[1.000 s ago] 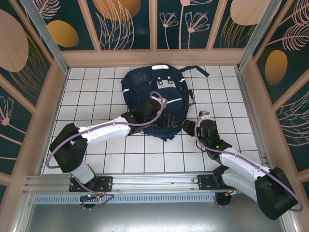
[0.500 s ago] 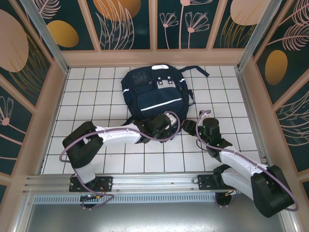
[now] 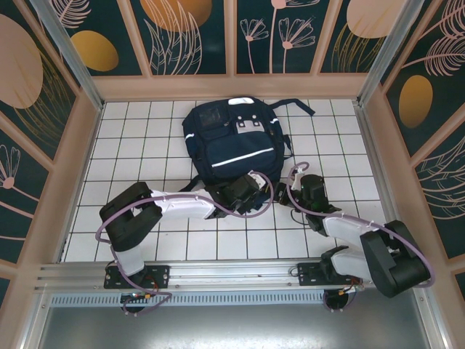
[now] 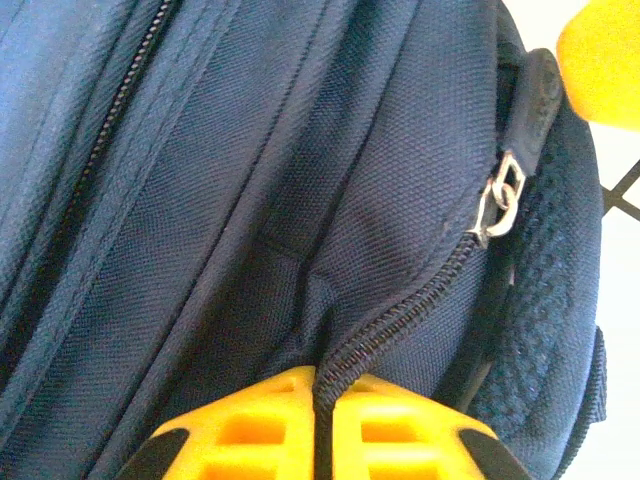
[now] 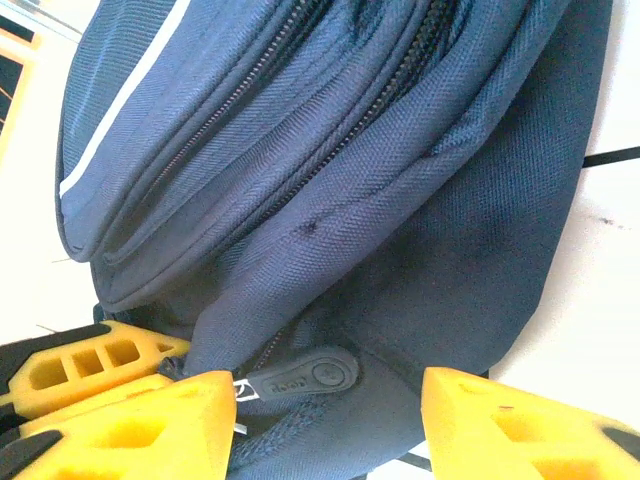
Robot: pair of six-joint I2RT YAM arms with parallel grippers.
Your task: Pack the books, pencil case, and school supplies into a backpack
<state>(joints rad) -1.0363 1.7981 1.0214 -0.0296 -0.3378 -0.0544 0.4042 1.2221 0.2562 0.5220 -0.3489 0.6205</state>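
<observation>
The left gripper [image 4: 318,440] has its two yellow fingers pressed together, nipping a thin fold of the backpack [image 3: 231,138] where a zip track runs down into the line between them. Just beside it, the right gripper [image 5: 330,405] stands about half open. Its two yellow fingers sit either side of a dark zip pull tab [image 5: 305,377] at the bag's near edge, with a gap on each side, so they grip nothing. Both grippers meet at the same near right corner of the bag, close enough that each wrist view catches a yellow finger of the other.

There is one backpack, navy blue, with a white stripe [image 3: 243,156] across its front. It lies flat in the middle of the far half of the table [image 3: 145,167]. Two arms reach it: the left arm [image 3: 174,203] stretched low across the tiles, the right arm [image 3: 356,229] folded back on itself.

The table is white square tile with dark grout. A metal rail [image 3: 218,273] runs along the near edge. Dark teal wall panels [image 3: 189,36] with tan leaf and disc prints, set in pale frames, close in three sides.
</observation>
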